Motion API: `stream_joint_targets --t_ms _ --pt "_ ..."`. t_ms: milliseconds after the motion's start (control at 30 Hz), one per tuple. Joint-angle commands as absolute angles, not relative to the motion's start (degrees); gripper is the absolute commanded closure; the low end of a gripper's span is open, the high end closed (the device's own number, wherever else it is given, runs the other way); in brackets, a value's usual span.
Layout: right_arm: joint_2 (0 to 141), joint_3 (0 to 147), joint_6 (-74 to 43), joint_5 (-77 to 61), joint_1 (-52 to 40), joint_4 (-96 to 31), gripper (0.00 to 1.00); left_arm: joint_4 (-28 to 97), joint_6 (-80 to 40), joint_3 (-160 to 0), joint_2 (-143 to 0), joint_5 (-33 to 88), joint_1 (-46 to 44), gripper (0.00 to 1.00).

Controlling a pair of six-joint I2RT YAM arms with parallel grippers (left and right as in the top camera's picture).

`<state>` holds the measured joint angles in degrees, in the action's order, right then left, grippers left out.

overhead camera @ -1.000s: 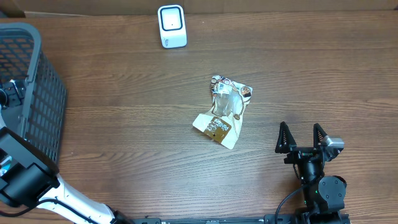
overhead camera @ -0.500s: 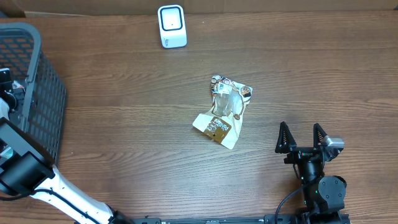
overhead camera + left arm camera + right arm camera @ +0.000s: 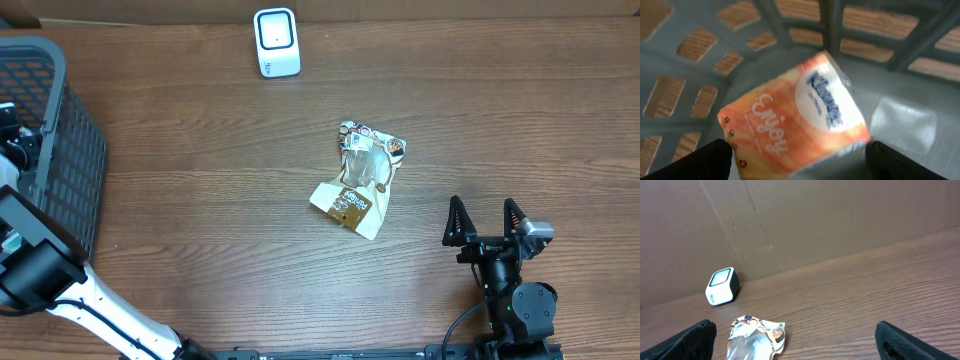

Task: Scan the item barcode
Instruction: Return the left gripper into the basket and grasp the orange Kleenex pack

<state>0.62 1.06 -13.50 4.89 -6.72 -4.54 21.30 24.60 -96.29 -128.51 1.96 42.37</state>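
Observation:
An orange Kleenex tissue pack [image 3: 795, 117] lies tilted on the floor of the grey basket [image 3: 60, 150]. My left gripper [image 3: 800, 152] hangs over it inside the basket, open. Its left finger is at the pack's edge and so is its right finger. From overhead only part of that gripper [image 3: 12, 128] shows at the basket's left side. The white scanner [image 3: 276, 42] stands at the far edge of the table. My right gripper [image 3: 483, 218] rests open near the front right, holding nothing.
A crumpled foil snack pouch [image 3: 360, 178] lies mid-table, left of and beyond the right gripper; it also shows in the right wrist view as the pouch [image 3: 756, 339], with the scanner [image 3: 722, 286] behind it. A brown cardboard wall [image 3: 840, 220] backs the table.
My left arm has moved lower inside the basket, and its jaws have narrowed slightly. The right arm, pouch and scanner have not moved.

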Motion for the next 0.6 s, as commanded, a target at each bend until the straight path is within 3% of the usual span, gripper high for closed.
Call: stream_joint_targets --t_ms 0,167,267,333,400,567 --pt "0.16 0.45 -13.43 5.04 -6.35 -4.29 0.0 21.74 25.78 -95.7 -133.12 1.87 41.12 0.11" --pt "0.16 0.45 -13.43 5.04 -6.35 -4.29 0.0 22.11 25.74 -95.7 -134.5 0.91 41.12 0.37" --pt "0.16 0.45 -13.43 5.04 -6.35 -4.29 0.0 22.85 25.71 -95.7 -134.54 0.89 41.17 0.71" --pt "0.16 0.45 -13.43 5.04 -6.35 -4.29 0.0 23.59 25.69 -95.7 -134.54 0.89 41.19 0.88" --pt "0.16 0.45 -13.43 5.04 -6.35 -4.29 0.0 24.84 25.67 -95.7 -134.54 0.89 41.19 0.96" --pt "0.16 0.45 -13.43 5.04 -6.35 -4.29 0.0 27.31 21.34 -95.7 -134.54 0.89 41.17 0.96"
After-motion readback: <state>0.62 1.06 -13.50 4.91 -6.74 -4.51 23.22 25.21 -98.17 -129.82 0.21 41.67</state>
